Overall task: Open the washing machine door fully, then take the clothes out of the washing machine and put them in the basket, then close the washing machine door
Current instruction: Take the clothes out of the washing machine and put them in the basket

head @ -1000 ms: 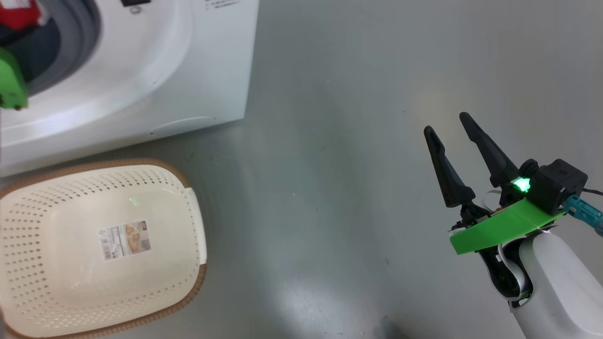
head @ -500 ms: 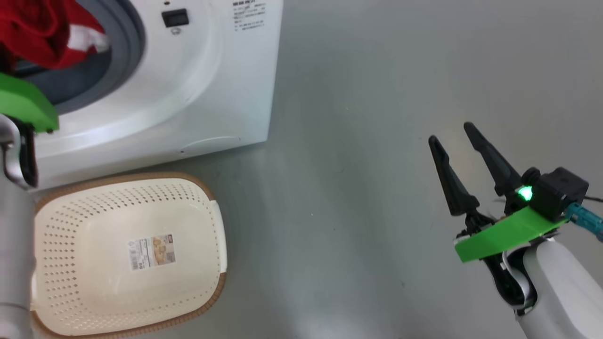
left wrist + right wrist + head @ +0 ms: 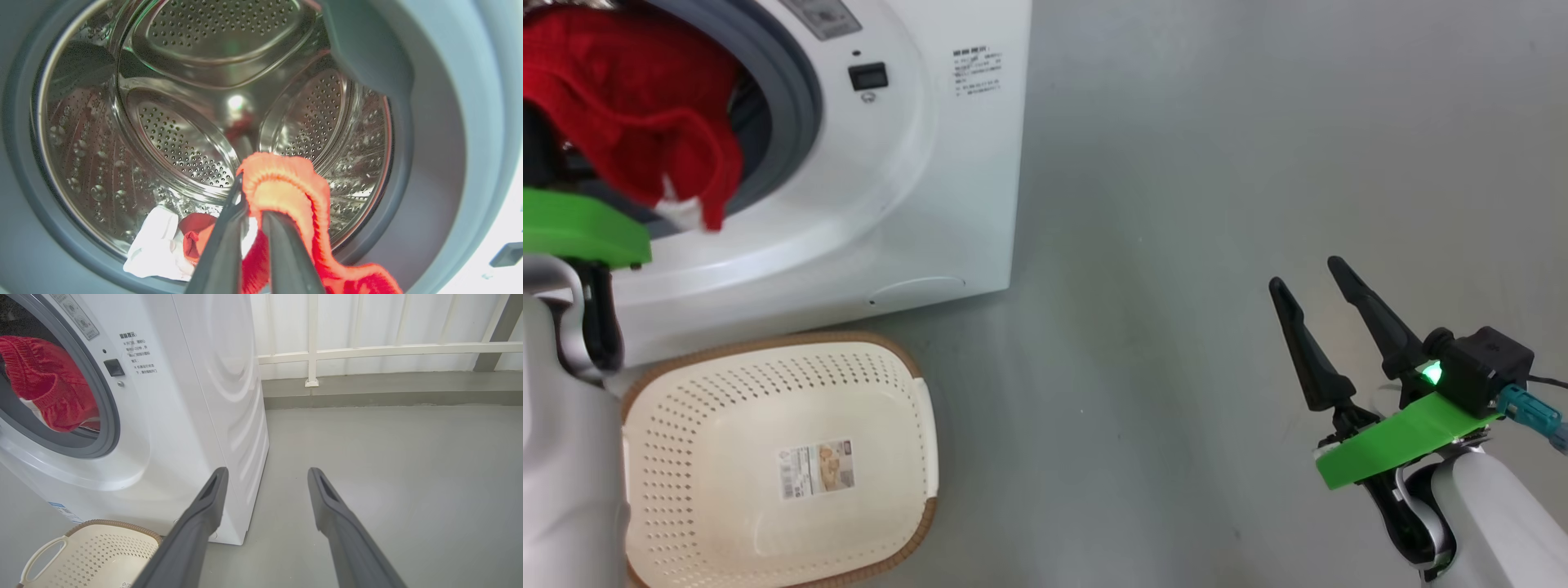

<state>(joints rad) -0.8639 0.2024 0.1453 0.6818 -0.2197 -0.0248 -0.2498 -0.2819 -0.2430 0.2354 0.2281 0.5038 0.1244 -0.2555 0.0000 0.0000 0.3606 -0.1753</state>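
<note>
From the head, the clothes (image 3: 637, 106) hang red at the mouth of the washing machine (image 3: 915, 188), with the basket (image 3: 776, 465) on the floor just before it. The right pincer (image 3: 1303, 272) gapes wide, empty. At the left wrist, the left pincer (image 3: 250, 204) pinches a red fold before the drum. At the right wrist, 2 fingers spread over the floor.

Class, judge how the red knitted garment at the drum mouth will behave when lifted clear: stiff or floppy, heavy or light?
Probably floppy: the red knitted garment folds over the shut jaws and droops loosely. Likely light, since a narrow pinch carries it. Its hanging end may drag on the grey rubber drum ring.
</note>
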